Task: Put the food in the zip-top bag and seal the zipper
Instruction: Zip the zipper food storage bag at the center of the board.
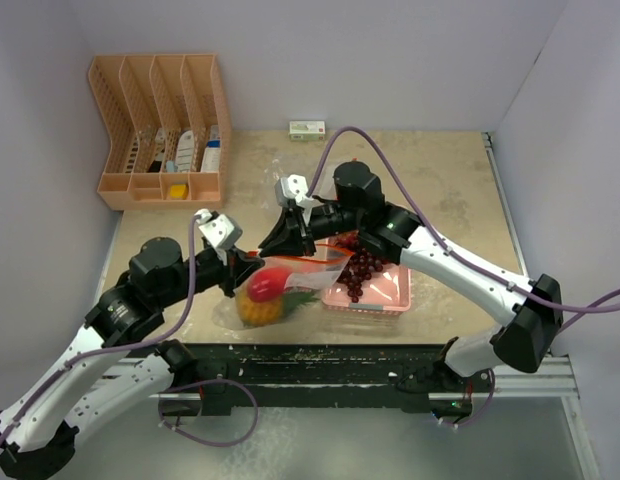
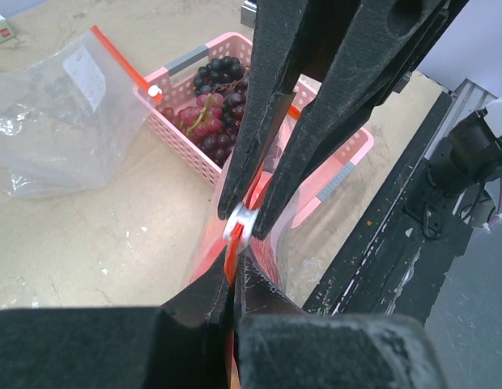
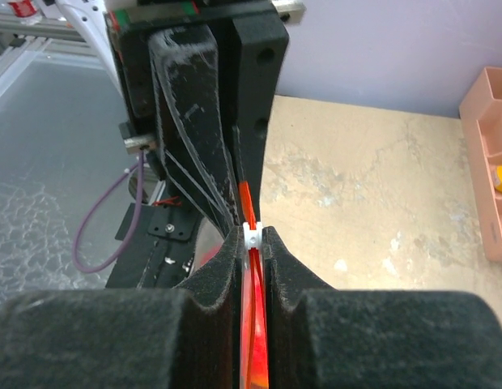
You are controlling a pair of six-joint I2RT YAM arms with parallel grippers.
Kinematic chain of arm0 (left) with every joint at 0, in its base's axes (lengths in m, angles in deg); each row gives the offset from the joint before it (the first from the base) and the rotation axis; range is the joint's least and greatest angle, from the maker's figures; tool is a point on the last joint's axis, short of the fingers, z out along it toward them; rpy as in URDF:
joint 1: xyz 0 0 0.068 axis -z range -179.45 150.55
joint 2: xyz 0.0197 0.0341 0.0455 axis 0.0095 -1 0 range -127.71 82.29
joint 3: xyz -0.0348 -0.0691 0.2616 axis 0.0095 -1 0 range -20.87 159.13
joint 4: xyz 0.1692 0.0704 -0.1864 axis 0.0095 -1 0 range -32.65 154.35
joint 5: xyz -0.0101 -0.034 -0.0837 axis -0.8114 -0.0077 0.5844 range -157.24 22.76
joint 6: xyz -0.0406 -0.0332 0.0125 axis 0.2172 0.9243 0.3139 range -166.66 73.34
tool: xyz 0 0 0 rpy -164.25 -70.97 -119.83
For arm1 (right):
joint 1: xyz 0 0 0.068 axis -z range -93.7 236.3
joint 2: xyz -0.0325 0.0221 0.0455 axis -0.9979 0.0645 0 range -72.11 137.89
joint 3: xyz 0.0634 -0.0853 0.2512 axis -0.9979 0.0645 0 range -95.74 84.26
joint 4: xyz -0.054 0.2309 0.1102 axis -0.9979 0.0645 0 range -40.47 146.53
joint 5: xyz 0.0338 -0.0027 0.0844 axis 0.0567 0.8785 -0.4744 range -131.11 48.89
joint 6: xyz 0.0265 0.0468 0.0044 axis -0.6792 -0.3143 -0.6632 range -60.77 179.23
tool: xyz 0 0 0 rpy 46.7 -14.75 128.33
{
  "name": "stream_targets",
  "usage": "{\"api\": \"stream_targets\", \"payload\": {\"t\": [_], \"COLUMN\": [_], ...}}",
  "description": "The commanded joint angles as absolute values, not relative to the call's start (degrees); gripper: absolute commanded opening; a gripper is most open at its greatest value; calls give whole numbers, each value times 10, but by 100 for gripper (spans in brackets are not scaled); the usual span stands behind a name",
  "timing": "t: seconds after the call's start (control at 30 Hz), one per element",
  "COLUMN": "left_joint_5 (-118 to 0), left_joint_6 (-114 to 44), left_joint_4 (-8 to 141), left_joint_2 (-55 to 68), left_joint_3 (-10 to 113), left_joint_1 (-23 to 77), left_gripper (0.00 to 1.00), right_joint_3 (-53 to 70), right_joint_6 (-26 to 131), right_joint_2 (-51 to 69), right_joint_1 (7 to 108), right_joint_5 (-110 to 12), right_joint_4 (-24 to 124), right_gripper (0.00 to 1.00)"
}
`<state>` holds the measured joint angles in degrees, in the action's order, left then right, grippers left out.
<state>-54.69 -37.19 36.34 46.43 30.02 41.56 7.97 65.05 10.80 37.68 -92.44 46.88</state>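
Note:
The zip-top bag (image 1: pixel 308 272) hangs between my two grippers above the table's front. It holds food: an orange pineapple (image 1: pixel 256 311) and a red piece (image 1: pixel 265 285). My left gripper (image 2: pixel 232 271) is shut on the end of the bag's orange zipper strip (image 2: pixel 230 263). My right gripper (image 3: pixel 251 235) faces it, shut on the white slider (image 3: pixel 251 236), which sits right by the left fingertips. The top view shows the left gripper (image 1: pixel 248 268) and right gripper (image 1: pixel 295 245) almost touching. Dark purple grapes (image 2: pixel 214 113) lie in the pink basket (image 1: pixel 385 300).
A second clear bag (image 2: pixel 48 121) with an orange zipper lies flat beyond the basket (image 2: pixel 174 134). An orange desk organiser (image 1: pixel 160 130) stands at the back left and a small box (image 1: pixel 307 129) at the back wall. The table's front rail (image 2: pixel 397 211) runs close by.

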Motion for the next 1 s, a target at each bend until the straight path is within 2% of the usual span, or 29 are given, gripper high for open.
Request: {"api": "stream_targets", "payload": {"t": [0.0,0.3,0.53,0.97], "left_joint_5": [-570,-595,-682,-764], "left_joint_6": [-367,-372,-382,-400], "left_joint_4": [404,368,325,251], "left_joint_2": [501,518,536,579], "left_joint_3": [330,350,375,441], "left_joint_1": [415,415,415,414], "left_gripper": [0,0,0,0], "right_joint_3": [76,87,120,184], "right_joint_6": [671,689,706,704], "right_joint_2": [91,83,69,48], "right_joint_1": [384,405,438,498], "right_joint_5": [-856,-813,-798,-788], "right_joint_4": [521,559,587,533], "right_gripper": [0,0,0,0]}}
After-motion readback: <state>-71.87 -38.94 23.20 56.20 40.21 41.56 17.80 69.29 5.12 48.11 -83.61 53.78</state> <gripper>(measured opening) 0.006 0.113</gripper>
